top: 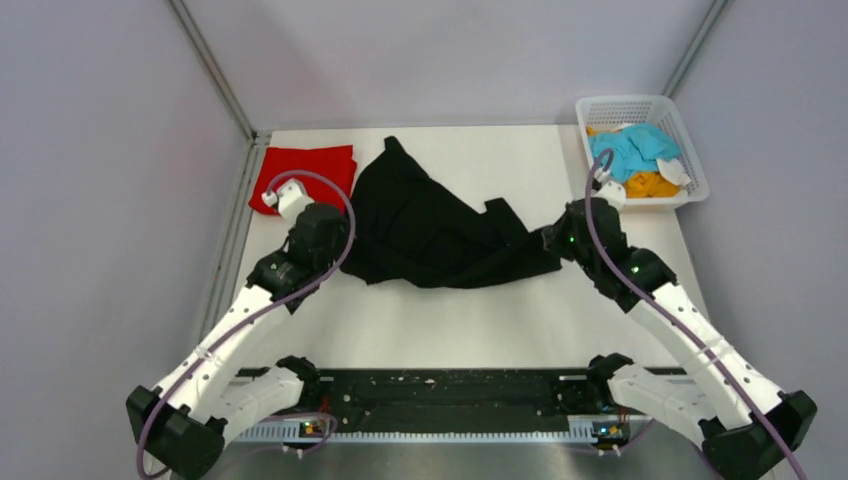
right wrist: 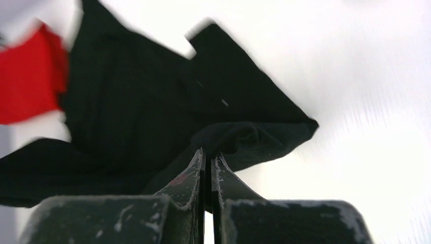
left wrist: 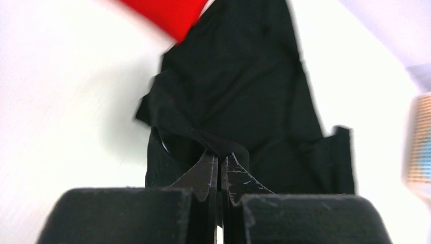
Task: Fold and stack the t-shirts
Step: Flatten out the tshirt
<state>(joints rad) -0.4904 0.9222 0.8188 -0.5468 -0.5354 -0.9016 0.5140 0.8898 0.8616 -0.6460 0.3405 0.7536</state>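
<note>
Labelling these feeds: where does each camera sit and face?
Top external: above and behind, looking down on the table; left arm and right arm show.
Left wrist: looks along the left gripper, shut on the black t-shirt.
Right wrist: looks along the right gripper, pinching the same shirt.
Shared: all views show it and the red t-shirt.

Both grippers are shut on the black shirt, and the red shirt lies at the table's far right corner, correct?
No: the red shirt lies at the far left corner, as the top external view shows. The rest is right.
</note>
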